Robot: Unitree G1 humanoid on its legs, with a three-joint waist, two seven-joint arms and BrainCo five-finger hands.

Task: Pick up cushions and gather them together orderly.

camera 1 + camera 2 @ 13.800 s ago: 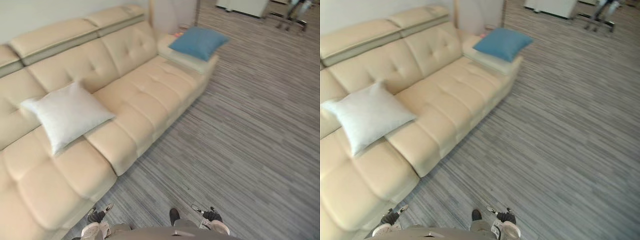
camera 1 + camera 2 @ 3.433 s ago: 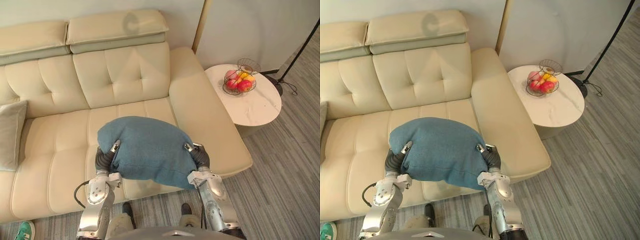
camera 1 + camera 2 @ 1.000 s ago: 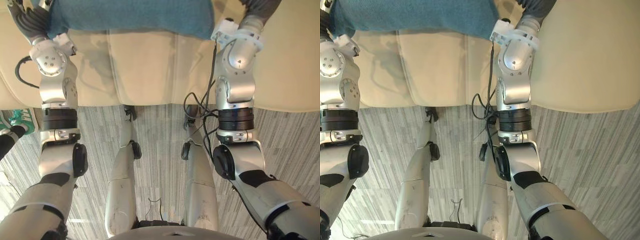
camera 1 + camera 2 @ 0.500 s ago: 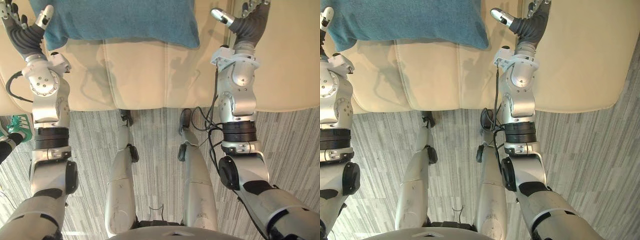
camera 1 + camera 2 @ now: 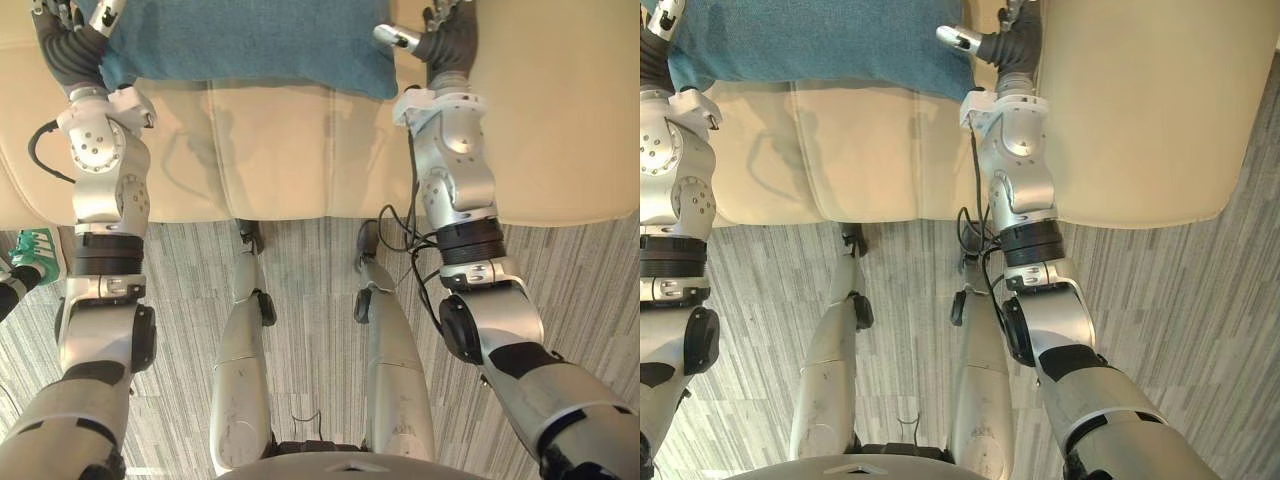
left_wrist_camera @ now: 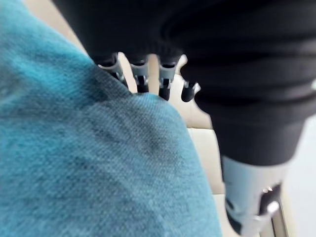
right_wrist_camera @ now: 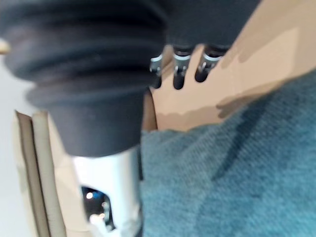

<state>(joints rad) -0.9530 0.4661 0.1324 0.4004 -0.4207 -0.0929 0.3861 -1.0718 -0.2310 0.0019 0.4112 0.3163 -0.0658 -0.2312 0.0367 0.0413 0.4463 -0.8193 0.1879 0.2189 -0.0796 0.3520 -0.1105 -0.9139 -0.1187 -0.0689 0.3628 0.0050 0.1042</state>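
One blue cushion between left robot hand, right robot hand

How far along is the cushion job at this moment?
So far: the cushion lies flat on the sofa seat. In hand: nothing; the left hand and right hand sit at its two corners with fingers straight, gripping nothing. Left: setting it in order beside other cushions; whether that is done cannot be judged from here.
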